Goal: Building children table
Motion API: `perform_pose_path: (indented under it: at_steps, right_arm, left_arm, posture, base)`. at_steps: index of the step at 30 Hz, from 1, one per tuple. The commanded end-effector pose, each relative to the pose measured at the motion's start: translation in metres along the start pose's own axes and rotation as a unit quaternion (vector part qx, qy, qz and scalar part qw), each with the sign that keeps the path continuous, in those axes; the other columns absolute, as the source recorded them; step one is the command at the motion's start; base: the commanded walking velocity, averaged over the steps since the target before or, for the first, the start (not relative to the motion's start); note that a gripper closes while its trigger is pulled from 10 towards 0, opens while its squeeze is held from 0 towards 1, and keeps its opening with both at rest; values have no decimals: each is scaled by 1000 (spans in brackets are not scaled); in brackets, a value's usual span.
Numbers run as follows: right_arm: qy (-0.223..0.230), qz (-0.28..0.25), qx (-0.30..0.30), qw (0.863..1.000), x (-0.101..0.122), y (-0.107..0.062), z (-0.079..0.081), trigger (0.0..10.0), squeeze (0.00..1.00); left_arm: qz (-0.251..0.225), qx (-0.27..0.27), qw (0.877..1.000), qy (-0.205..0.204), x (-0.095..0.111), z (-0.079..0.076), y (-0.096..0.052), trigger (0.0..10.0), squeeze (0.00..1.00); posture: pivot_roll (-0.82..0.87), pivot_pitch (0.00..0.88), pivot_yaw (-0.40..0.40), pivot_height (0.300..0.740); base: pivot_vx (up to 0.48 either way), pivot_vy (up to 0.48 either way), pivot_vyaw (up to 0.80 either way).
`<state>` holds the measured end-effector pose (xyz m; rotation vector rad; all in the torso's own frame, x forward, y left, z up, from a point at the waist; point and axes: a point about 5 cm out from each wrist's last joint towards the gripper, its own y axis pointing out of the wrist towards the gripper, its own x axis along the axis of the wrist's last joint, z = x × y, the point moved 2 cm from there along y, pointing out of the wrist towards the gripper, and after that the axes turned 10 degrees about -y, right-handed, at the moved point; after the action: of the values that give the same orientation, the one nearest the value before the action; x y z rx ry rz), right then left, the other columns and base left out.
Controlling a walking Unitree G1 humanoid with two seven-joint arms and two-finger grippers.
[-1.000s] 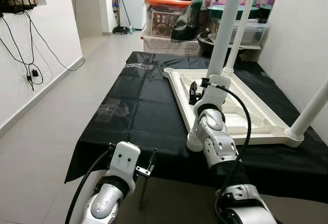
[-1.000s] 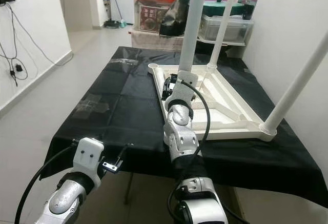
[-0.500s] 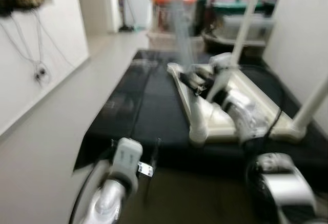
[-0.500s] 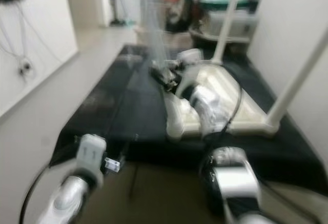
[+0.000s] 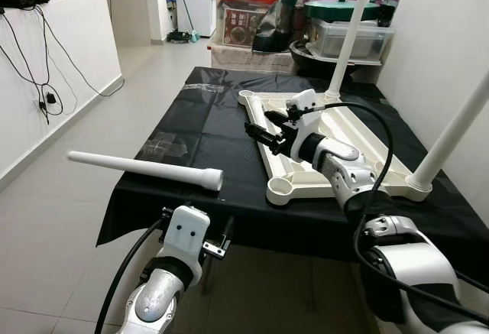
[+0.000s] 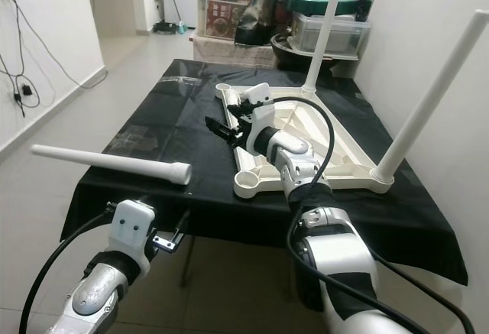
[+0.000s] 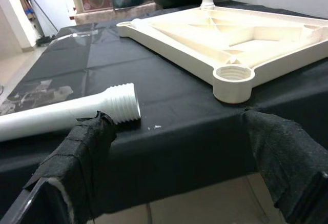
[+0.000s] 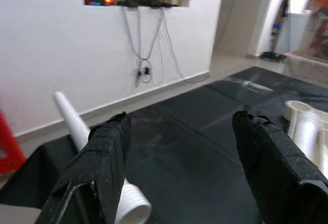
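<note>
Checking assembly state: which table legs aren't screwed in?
The leg lying flat on the black cloth, overhanging its near-left edge, threaded end bare, and the one lying inside the tabletop. The other two legs stand upright in tabletop sockets.

head eyes: high up, look down along the black cloth-covered table [image 5: 191,143] | left wrist: low at its near edge, close | right wrist: above it, faces white wall | all share loose white plastic leg [image 5: 145,169]

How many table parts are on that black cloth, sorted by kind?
Tabletop, upside down: 1
Legs standing screwed into it: 2
Loose legs lying on the cloth or inside the tabletop: 2
Empty corner sockets: 2
Total parts: 5, not counting the sockets.
</note>
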<state>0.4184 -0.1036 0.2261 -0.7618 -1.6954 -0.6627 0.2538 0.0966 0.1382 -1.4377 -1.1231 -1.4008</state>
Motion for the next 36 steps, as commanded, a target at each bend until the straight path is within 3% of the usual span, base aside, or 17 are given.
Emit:
perform_pose_path:
  at_steps: [1, 2, 3, 4, 5, 8, 10, 12, 13, 22, 36]
  right_arm:
    - [14, -20, -21, 999, -8, -3, 8, 10000, 0]
    - [14, -20, -21, 999, -8, -3, 8, 10000, 0]
    - [38, -25, -80, 996, -25, -13, 13, 10000, 0]
    - [38, -25, -80, 996, -25, -13, 13, 10000, 0]
    - [54, -25, -122, 991, -45, -26, 22, 10000, 0]
    - [54, -25, -122, 991, -45, -26, 22, 10000, 0]
    - [56, -19, -155, 986, -68, -46, 41, 10000, 0]
    - [56, -19, -155, 986, -68, -46, 41, 10000, 0]
    - [63, -18, -147, 987, -74, -51, 50, 10000, 0]
    - [51, -20, -154, 987, -75, -56, 59, 10000, 0]
    - [29, -26, -170, 985, -67, -60, 55, 10000, 0]
  left_arm:
    - [2, 4, 1000, -2, -2, -1, -2, 10000, 0]
    - [2, 4, 1000, -2, -2, -1, -2, 10000, 0]
    - [13, 7, 1000, -10, -8, 0, -3, 10000, 0]
    - [13, 7, 1000, -10, -8, 0, -3, 10000, 0]
    - [25, 9, 1000, -17, -14, 0, -3, 10000, 0]
    - [25, 9, 1000, -17, -14, 0, -3, 10000, 0]
    - [39, 5, 999, -24, -22, -3, -2, 10000, 0]
    - [39, 5, 999, -24, -22, -3, -2, 10000, 0]
    - [41, 1, 999, -24, -23, -4, -1, 10000, 0]
    - [43, 0, 999, -28, -25, -5, 0, 10000, 0]
    - [42, 7, 999, -30, -26, -2, 0, 10000, 0]
  posture:
    - [117, 0, -87, 740]
    - [117, 0, -87, 740]
    - [112, 0, -78, 740]
    - [112, 0, -78, 740]
    - [101, 0, -68, 740]
    - [101, 0, -68, 740]
    - [90, 0, -56, 740]
    - [90, 0, -56, 740]
    - [88, 0, -57, 740]
    - [89, 0, -54, 740]
    - [91, 0, -60, 740]
  base:
    - [0, 0, 0]
    - [0, 0, 0]
    - [0, 0, 0]
    - [0, 0, 0]
    - [0, 0, 0]
    - [0, 0, 0]
    - [0, 0, 0]
    - [0, 0, 0]
    - [0, 0, 0]
    - [0, 0, 0]
    - [0, 0, 0]
